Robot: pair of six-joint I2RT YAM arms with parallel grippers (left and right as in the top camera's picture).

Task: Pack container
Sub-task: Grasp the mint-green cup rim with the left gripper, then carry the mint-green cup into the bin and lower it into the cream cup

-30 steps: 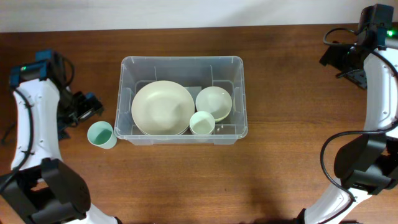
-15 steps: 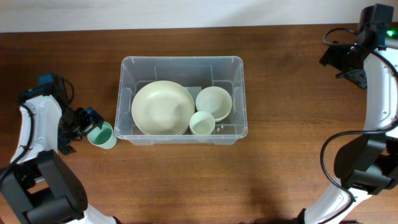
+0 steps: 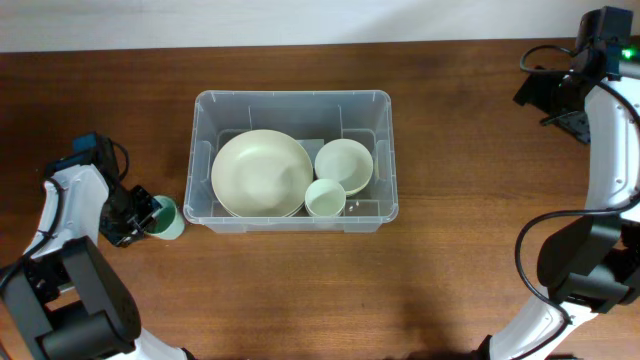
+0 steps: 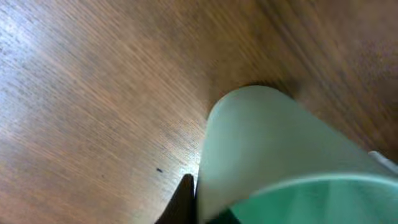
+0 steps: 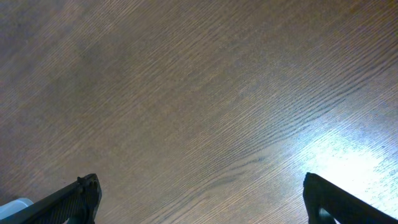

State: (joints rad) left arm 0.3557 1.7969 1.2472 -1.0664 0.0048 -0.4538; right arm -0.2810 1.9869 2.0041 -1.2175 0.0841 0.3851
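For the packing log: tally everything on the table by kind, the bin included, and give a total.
Container: 1
Plate: 1 showing, inside the container
Bowl: 1, inside the container
Cups: 2, a pale cup inside the container and a green cup outside it, beside its short wall
Total: 5

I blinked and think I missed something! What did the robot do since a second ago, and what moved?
The left gripper swung toward the table's near edge and in to the green cup, then shut on its rim. The cup hardly shifted. The container, its plate, bowl and pale cup, and the open right gripper stayed put.
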